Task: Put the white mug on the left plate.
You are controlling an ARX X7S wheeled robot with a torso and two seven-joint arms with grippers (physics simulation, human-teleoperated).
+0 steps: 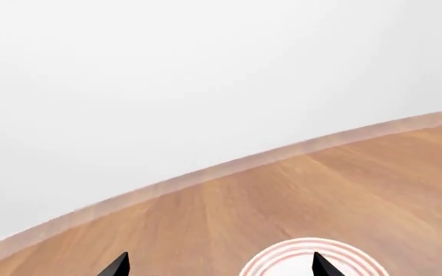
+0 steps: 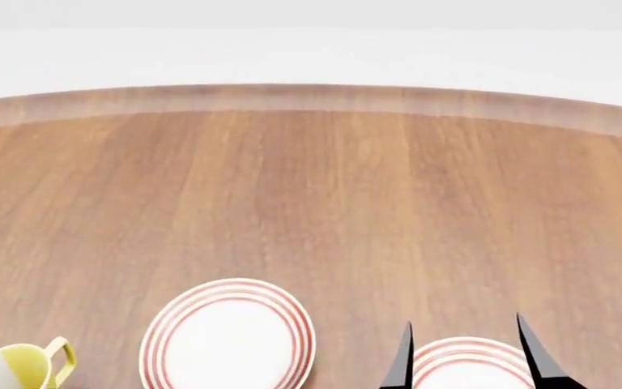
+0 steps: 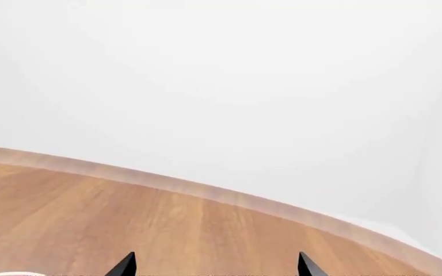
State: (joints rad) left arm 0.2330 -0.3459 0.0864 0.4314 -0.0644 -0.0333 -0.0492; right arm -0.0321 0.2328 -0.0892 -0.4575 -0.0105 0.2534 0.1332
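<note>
Only the fingertips of the robot show: the left gripper (image 1: 219, 265) and the right gripper (image 3: 217, 264) each end in two plain matte black fingers (image 2: 402, 361) that taper to sharp, blade-like points, smooth-faced, with no markings, screws or cables visible.

The right gripper (image 2: 465, 356) is showing only its two black fingertips, spread apart, the lower edge cutting off the rest. Between them, the second plate (image 2: 471, 366) is running off-frame. The yellow-lined mug (image 2: 14, 369) (partly cropped) is sitting far from them.
</note>
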